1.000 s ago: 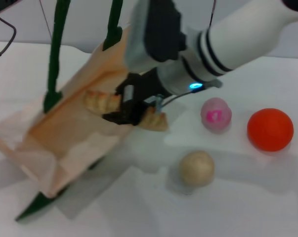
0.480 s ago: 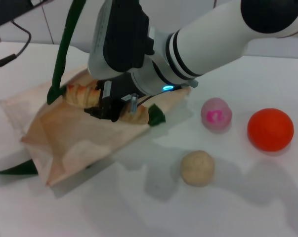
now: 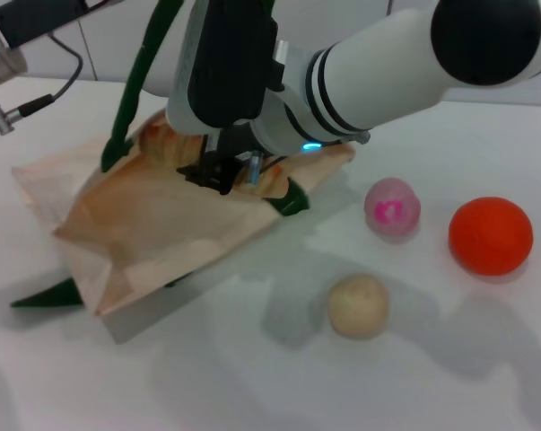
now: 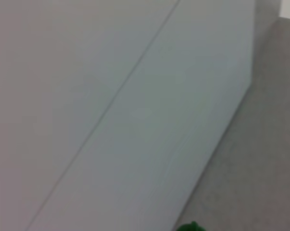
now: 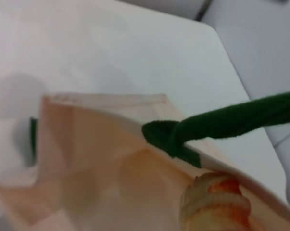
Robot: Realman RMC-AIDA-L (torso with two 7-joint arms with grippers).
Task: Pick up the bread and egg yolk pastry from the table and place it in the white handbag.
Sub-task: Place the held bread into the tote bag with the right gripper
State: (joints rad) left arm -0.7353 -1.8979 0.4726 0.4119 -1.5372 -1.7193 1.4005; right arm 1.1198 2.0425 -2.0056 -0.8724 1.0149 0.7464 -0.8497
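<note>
My right gripper [image 3: 223, 174] is shut on the bread [image 3: 272, 182], a tan ridged loaf, and holds it in the open mouth of the white handbag [image 3: 153, 229]. The bag leans open on the table at the left, and its green handles [image 3: 137, 81] rise out of the top of the head view. In the right wrist view the end of the bread [image 5: 214, 204] sits just inside the bag [image 5: 106, 173], under a green handle [image 5: 231, 122]. The egg yolk pastry [image 3: 358, 305] lies on the table to the right of the bag, apart from both grippers. Only part of my left arm [image 3: 10, 36] shows at the top left.
A pale ball with pink marks [image 3: 392, 207] and a round orange fruit [image 3: 490, 235] lie on the white table at the right. A dark cable [image 3: 59, 85] runs at the back left. The left wrist view shows a wall and a bit of green [image 4: 190, 226].
My right gripper has carried the bread to the left and deeper into the bag's mouth. The bag has dropped from a steep lean to a lower slant. The pastry has not moved.
</note>
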